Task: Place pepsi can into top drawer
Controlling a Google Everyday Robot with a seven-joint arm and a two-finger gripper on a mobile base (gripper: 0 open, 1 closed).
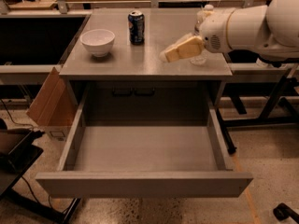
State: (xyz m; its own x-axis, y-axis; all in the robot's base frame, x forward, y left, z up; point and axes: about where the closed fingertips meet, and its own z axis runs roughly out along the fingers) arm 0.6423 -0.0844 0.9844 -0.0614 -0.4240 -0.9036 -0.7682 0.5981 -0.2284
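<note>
The pepsi can [136, 27], dark blue with a silver top, stands upright at the back middle of the grey table top [140, 59]. The top drawer [145, 183] is pulled fully open below the table and holds nothing. My gripper [167, 55], with cream-coloured fingers, hovers over the right part of the table top, to the right of the can and a little nearer the front. It is apart from the can. The white arm reaches in from the right.
A white bowl [97, 41] sits on the table left of the can. A clear water bottle [202, 20] stands behind my arm at the right, mostly hidden. A cardboard piece [49, 104] leans at the table's left side. Table legs stand at the right.
</note>
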